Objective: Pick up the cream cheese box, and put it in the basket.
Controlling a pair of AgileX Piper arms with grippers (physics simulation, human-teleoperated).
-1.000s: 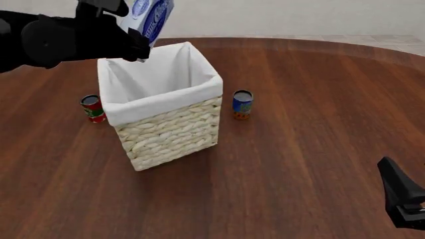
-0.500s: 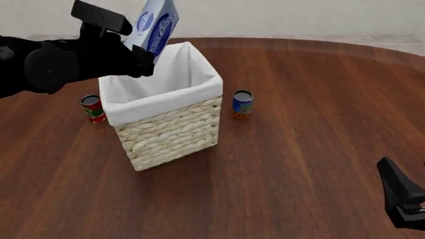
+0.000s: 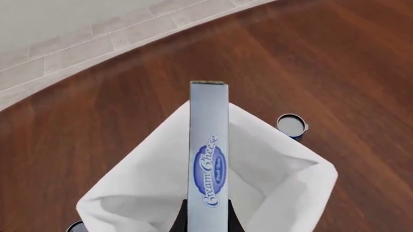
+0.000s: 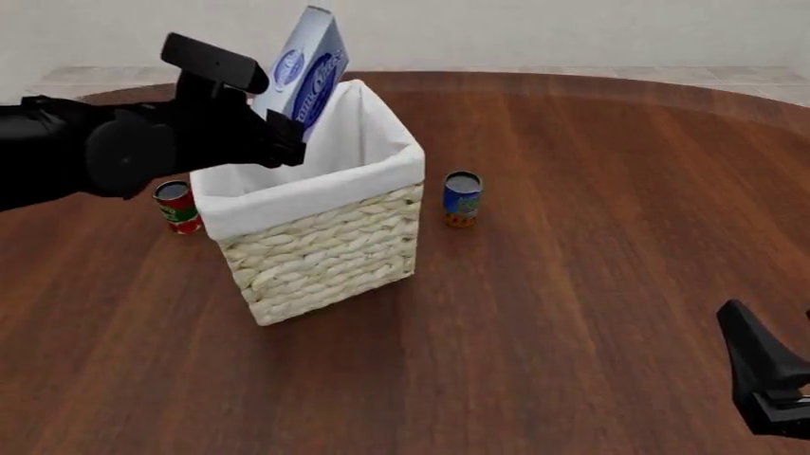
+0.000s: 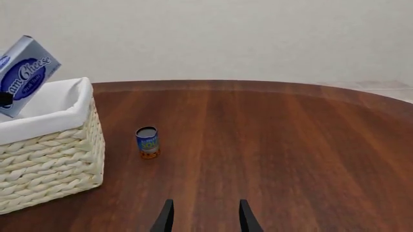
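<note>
We log a blue can (image 4: 462, 198) upright on the wooden table (image 4: 608, 237), ahead and left of the right gripper (image 5: 201, 216). A red can (image 4: 177, 207), possibly tomato-labelled, stands left of the left gripper (image 4: 281, 128), lower.

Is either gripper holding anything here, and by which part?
The left gripper holds the cream cheese box by its lower end, tilted above the basket. The right gripper is open and holds nothing.
</note>
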